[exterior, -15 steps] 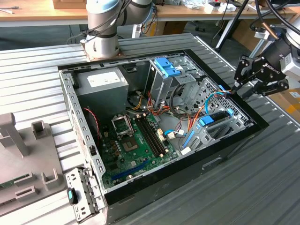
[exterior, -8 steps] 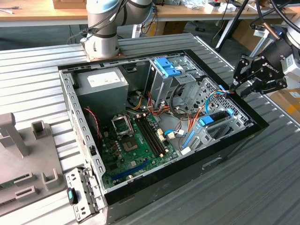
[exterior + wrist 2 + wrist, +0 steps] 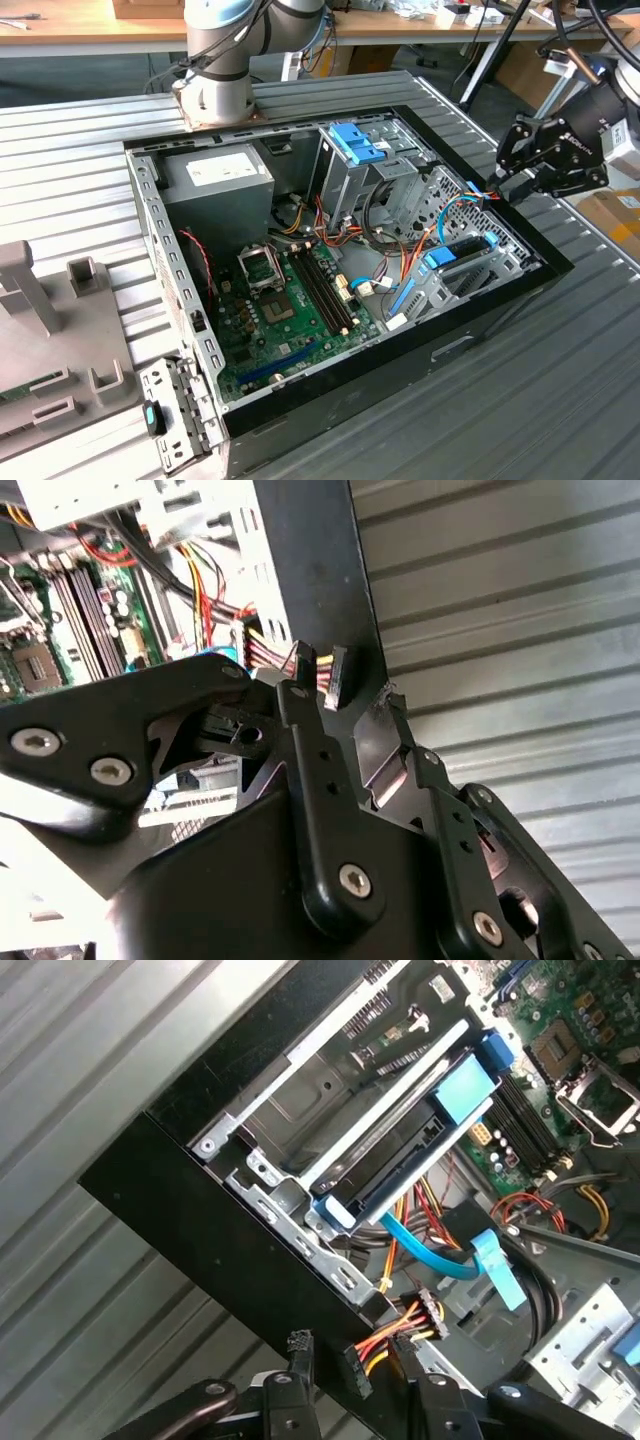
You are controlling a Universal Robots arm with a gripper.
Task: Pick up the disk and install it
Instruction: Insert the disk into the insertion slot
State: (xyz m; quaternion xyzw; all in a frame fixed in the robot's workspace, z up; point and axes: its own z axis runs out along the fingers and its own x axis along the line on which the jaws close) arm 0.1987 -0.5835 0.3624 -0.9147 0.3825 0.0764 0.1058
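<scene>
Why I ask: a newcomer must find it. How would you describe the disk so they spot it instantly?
Start at the open computer case, then its low metal drive cage at the exterior view's right. The disk is the flat dark slab lying there; bright blue side rails set it apart from the bare metal around it.

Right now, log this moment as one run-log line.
disk: sitting in drive bay of computer case | gripper: partly open, at case rim, around loose cable connector | held: nothing

Bright even light, glare on ribbed table (image 3: 500, 600), soft shadows w/in PC case (image 3: 350, 392)
</scene>
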